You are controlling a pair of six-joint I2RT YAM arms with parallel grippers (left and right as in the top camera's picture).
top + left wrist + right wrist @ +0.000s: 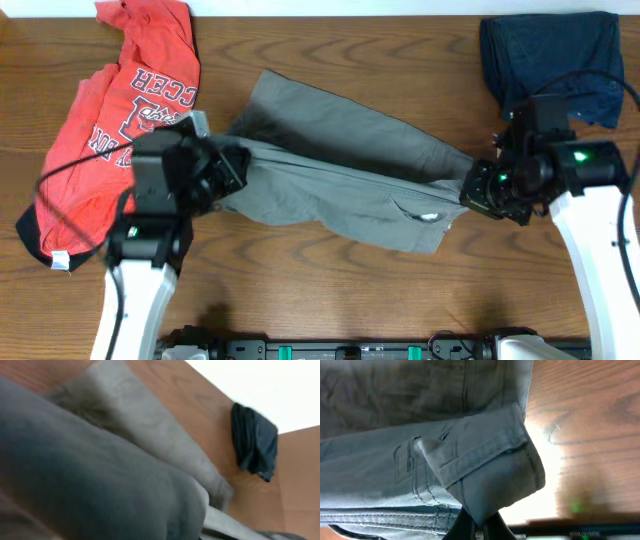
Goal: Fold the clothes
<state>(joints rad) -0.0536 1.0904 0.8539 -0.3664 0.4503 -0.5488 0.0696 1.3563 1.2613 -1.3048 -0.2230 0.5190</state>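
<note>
Grey-olive shorts (340, 175) lie stretched across the middle of the worktop (330, 285), right gripper (479, 522) clamped tight on one end, left gripper (232, 165) buried in fabric, so can't tell its grip.

The shorts (340, 170) are plain grey-olive with matching stitching. The T-shirt (150, 55) is red-orange with white lettering and a dark hem edge. The garment (545, 55) is dark navy. The table (330, 290) is brown with wood grain
</note>
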